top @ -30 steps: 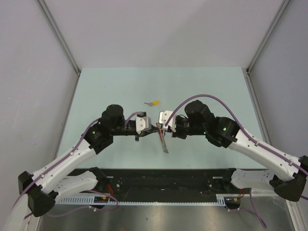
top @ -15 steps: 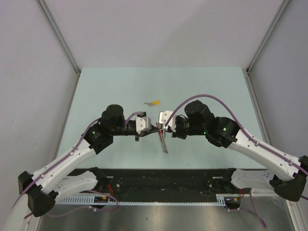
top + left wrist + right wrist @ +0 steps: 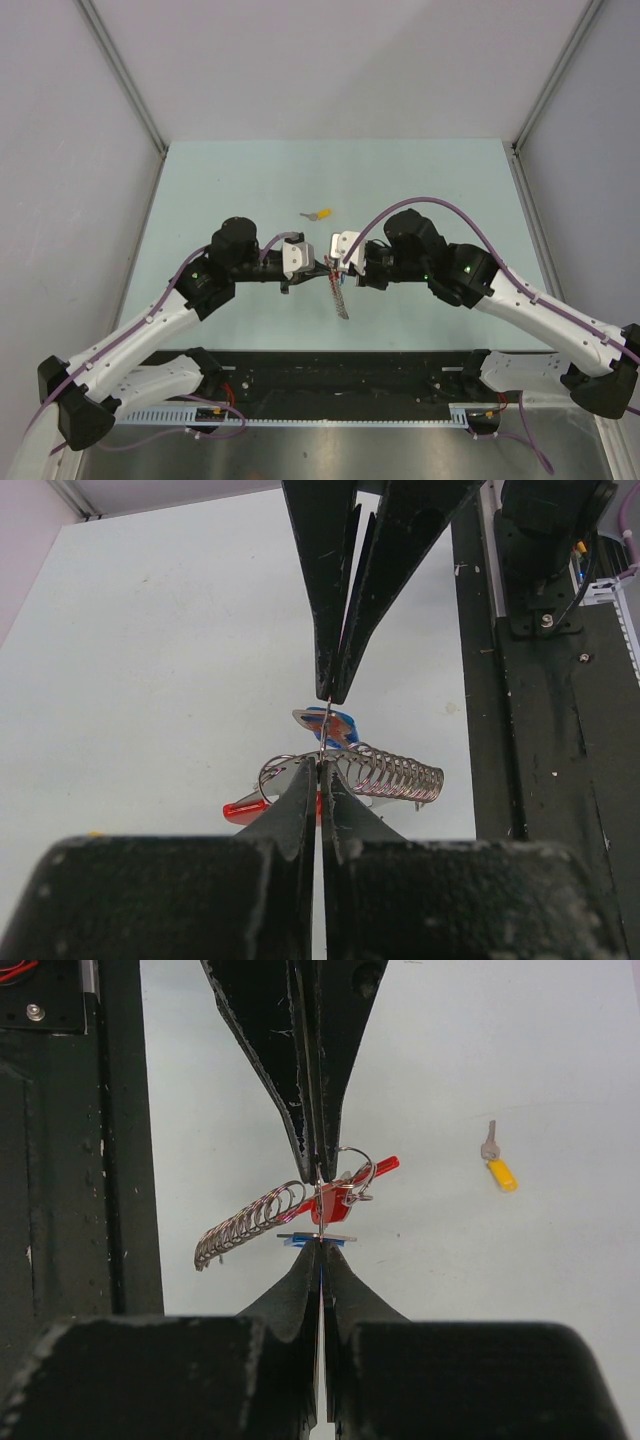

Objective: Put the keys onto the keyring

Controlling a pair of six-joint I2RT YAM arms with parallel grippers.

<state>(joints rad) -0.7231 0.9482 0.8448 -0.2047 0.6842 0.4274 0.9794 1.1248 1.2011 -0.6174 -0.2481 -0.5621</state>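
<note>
Left tool [image 3: 320,765] pinching keyring [image 3: 385,772]; right tool [image 3: 320,1245] pinching keyring too [image 3: 318,1238], tips meeting; yellow key [image 3: 320,214] at 12 o'clock, tabletop [image 3: 450,180].

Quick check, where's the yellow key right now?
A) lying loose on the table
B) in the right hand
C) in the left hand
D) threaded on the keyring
A: the yellow key lies alone on the table, well clear of the left hand and right hand, which meet tip to tip, shut, at the keyring.
</note>
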